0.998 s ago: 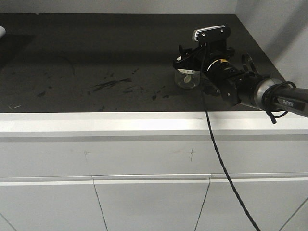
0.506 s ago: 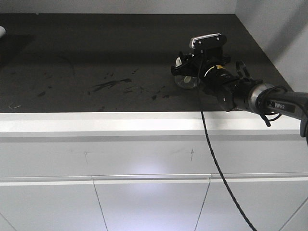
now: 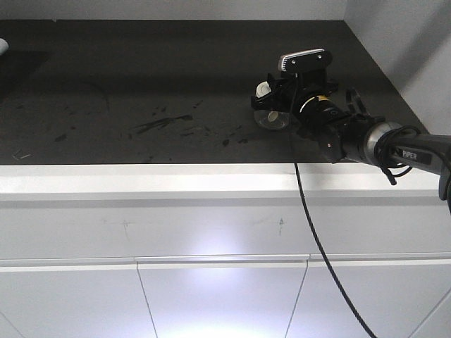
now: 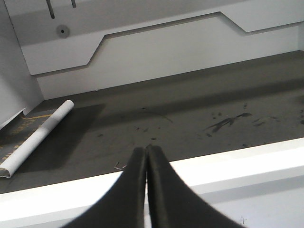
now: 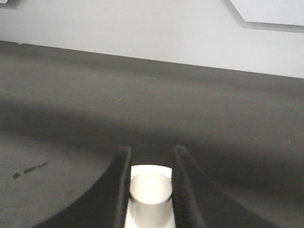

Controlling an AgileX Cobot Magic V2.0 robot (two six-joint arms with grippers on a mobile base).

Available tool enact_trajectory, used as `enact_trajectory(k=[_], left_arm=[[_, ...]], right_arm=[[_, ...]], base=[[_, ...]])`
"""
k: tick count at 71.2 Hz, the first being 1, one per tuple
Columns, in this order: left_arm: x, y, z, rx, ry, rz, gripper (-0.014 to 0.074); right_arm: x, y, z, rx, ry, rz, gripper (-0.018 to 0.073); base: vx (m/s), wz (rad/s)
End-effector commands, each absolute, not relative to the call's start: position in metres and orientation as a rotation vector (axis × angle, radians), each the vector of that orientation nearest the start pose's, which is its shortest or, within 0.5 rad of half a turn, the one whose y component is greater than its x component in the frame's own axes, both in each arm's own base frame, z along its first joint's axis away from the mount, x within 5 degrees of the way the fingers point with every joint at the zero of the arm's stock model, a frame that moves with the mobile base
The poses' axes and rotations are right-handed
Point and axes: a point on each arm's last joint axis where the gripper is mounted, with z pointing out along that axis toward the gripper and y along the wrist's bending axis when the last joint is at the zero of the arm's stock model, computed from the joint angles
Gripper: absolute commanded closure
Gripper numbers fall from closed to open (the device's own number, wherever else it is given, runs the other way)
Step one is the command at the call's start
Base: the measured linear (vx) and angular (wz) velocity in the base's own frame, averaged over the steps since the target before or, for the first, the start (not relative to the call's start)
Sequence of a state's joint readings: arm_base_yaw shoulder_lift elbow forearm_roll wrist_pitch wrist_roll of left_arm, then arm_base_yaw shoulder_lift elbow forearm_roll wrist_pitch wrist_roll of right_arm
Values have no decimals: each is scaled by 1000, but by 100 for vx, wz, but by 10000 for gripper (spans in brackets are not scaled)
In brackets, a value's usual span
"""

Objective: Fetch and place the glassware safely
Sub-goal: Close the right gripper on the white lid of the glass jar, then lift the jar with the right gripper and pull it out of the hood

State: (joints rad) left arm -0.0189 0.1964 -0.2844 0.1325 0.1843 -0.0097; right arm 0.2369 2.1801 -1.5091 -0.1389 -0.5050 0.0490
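The fetch looked about half done: the right pincer [image 5: 151,159] was clamped on the glass jar [image 3: 271,118], its two black fingers pressed on either side of the pale lid knob [image 5: 150,194], as the right wrist view showed. The jar sat at the right-hand part of the dark desk [image 3: 141,70], well back from the white front edge. A sliver of cream lid showed at the pincer's left and the clear body below it. Whether the base had left the desk could not be told from the front view. Judging by this, the grip was made, and the carry and a gentle set-down were left. The left pincer [image 4: 146,190] had its fingers together and empty, hanging near the desk's front edge, far from the jar, with a white roll [image 4: 38,137] lying at the far left of the desk. Against the frame a second earlier, the right wrist had moved down and a little left, and less of the glass body showed beneath it. Against the frame half a second earlier, almost nothing had changed. The dark smudges [image 3: 162,124] on the desk lay as before.
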Motion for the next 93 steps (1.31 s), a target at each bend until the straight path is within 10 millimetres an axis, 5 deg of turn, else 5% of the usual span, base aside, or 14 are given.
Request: enact_trajectory(k=[1,49,66,93], left_arm=[[64,0,295,88,1491,78,603],[64,0,295,88,1491,78,603],[64,0,295,88,1491,78,603],[64,0,295,89,1491,79,603]], right_arm=[[482,123,266,-289,1442,184,567],[435,121,359,-277,1455,193,567],[379,113,349,-291,1401,229,567],[260,90,324,-368,1401,325,564]], base=[[0,0],[0,0],[0,0],[0,0]])
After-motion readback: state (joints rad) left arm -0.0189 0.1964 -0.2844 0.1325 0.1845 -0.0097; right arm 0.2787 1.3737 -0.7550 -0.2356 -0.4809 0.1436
